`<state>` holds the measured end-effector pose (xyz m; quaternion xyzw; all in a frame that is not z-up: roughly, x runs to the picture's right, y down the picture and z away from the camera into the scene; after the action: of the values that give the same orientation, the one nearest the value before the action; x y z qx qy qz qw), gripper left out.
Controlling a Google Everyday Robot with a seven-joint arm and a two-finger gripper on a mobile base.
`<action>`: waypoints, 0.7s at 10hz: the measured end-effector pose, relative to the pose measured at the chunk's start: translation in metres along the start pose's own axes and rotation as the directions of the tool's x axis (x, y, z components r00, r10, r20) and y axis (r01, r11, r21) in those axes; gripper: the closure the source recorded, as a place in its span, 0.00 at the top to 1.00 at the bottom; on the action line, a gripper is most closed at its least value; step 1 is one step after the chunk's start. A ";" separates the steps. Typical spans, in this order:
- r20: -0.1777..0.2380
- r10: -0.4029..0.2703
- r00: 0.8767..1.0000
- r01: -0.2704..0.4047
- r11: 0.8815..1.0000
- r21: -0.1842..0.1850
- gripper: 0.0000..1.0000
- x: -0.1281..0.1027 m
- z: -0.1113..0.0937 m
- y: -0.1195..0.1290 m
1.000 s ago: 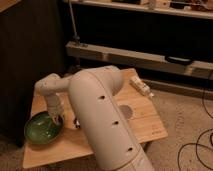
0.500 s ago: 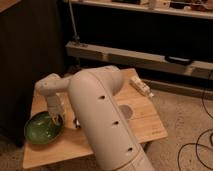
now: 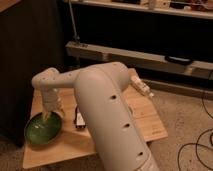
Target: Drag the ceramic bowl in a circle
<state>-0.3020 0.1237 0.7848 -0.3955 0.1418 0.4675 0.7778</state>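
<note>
Thick white arm (image 3: 107, 115) across the middle of the view, rising from the bottom right, bending over the bench and running left to a rounded wrist above the bench's left side. Tall dark cabinet (image 3: 25, 50) off the bench's left edge, reaching up to the top of the view. Light wooden bench (image 3: 145, 120) under the arm, much of its middle hidden behind that arm, with bare wood along the near and right edges. Speckled floor (image 3: 185, 107) beyond the right edge. Long grey rail (image 3: 130, 54) behind the far edge, level, with dark shelving above.

Green bowl (image 3: 42, 131) at the near left corner, upright on the wood, glossy, darker at the rim, close to the left edge. End effector (image 3: 48, 116) pointing down from the wrist, at the bowl's far rim; touching the rim or dipping just inside, hard to say which. Apart or together: cannot tell.

Small white-and-dark item (image 3: 79, 119) lying just beside the bowl, toward the bench's middle, partly behind the arm. Pale oblong thing (image 3: 142, 88) at the far right corner, well apart from the bowl. Dark cables (image 3: 192, 147) looping on the floor off the right edge.
</note>
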 end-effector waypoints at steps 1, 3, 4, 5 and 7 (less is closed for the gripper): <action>0.023 -0.009 1.000 0.009 1.000 -0.013 0.80 -0.002 -0.017 0.006; 0.052 -0.022 0.998 0.023 1.000 -0.020 0.80 -0.001 -0.037 0.013; 0.061 -0.021 0.998 0.022 1.000 -0.021 0.80 0.000 -0.038 0.011; 0.069 -0.019 0.997 0.021 0.999 -0.024 0.80 0.002 -0.035 0.006; 0.068 -0.004 0.998 0.007 0.999 -0.033 0.80 0.008 -0.016 -0.008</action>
<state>-0.2891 0.1146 0.7738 -0.3924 0.1063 0.4808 0.7768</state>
